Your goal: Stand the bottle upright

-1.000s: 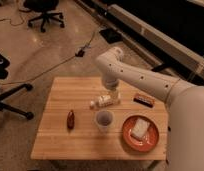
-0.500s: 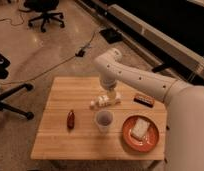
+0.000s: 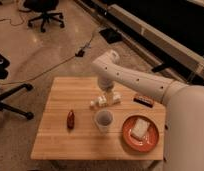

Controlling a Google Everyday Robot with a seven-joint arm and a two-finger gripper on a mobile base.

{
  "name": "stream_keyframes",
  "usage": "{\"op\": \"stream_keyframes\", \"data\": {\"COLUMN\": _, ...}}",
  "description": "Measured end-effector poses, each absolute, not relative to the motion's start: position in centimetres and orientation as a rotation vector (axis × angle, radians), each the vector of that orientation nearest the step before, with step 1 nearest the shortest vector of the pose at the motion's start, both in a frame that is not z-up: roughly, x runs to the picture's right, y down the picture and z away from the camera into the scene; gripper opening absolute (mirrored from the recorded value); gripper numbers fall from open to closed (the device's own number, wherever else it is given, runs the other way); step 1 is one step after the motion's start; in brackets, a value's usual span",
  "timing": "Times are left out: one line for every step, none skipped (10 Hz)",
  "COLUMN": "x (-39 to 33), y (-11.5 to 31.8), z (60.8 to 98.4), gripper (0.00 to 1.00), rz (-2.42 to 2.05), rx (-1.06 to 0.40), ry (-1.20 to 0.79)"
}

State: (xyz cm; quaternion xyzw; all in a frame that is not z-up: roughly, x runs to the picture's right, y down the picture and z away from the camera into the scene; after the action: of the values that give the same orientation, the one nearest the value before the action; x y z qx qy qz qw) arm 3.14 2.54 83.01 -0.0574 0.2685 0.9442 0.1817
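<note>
Camera view: wooden surface (image 3: 60,145), with a white arm (image 3: 130,80) reaching in from the right edge. The end effector (image 3: 111,96) is near the middle, toward the far edge, well above the bottle (image 3: 100,101). Whether it is apart or together, cannot tell. The bottle lies on its side, cap toward the left edge. A cup (image 3: 104,120) stands just nearer. A small brown bottle (image 3: 70,119) sits toward the left edge. An orange plate (image 3: 126,139) with a pale block (image 3: 139,127) is at the near right corner. A dark bar (image 3: 143,99) is by the right edge.
</note>
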Motion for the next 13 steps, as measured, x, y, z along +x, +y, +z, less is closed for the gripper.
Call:
{"op": "stream_keyframes", "data": {"x": 3.1, "y": 2.7, "z": 83.2, "gripper": 0.80, "rz": 2.676, "rx": -0.165, "ry": 0.755}}
{"op": "stream_keyframes", "data": {"x": 2.7, "y": 2.7, "z": 83.4, "gripper": 0.80, "rz": 2.677, "rx": -0.171, "ry": 0.749}}
{"op": "stream_keyframes", "data": {"x": 2.5, "y": 2.6, "z": 83.4, "gripper": 0.80, "rz": 2.683, "rx": -0.173, "ry": 0.745}}
{"op": "stream_keyframes", "data": {"x": 2.3, "y": 2.6, "z": 83.5, "gripper": 0.80, "rz": 2.691, "rx": -0.174, "ry": 0.741}}
{"op": "stream_keyframes", "data": {"x": 2.0, "y": 2.9, "z": 83.8, "gripper": 0.80, "rz": 2.697, "rx": -0.178, "ry": 0.738}}
{"op": "stream_keyframes", "data": {"x": 2.1, "y": 3.1, "z": 84.1, "gripper": 0.80, "rz": 2.702, "rx": -0.180, "ry": 0.736}}
{"op": "stream_keyframes", "data": {"x": 2.3, "y": 3.0, "z": 84.2, "gripper": 0.80, "rz": 2.712, "rx": -0.181, "ry": 0.733}}
{"op": "stream_keyframes", "data": {"x": 2.1, "y": 2.9, "z": 84.2, "gripper": 0.80, "rz": 2.715, "rx": -0.186, "ry": 0.732}}
{"op": "stream_keyframes", "data": {"x": 1.9, "y": 2.9, "z": 84.2, "gripper": 0.80, "rz": 2.717, "rx": -0.188, "ry": 0.730}}
{"op": "stream_keyframes", "data": {"x": 1.7, "y": 2.9, "z": 84.3, "gripper": 0.80, "rz": 2.725, "rx": -0.193, "ry": 0.727}}
{"op": "stream_keyframes", "data": {"x": 1.7, "y": 2.9, "z": 84.5, "gripper": 0.80, "rz": 2.731, "rx": -0.195, "ry": 0.726}}
{"op": "stream_keyframes", "data": {"x": 1.6, "y": 3.0, "z": 84.6, "gripper": 0.80, "rz": 2.736, "rx": -0.198, "ry": 0.725}}
{"op": "stream_keyframes", "data": {"x": 1.6, "y": 3.0, "z": 84.7, "gripper": 0.80, "rz": 2.742, "rx": -0.199, "ry": 0.724}}
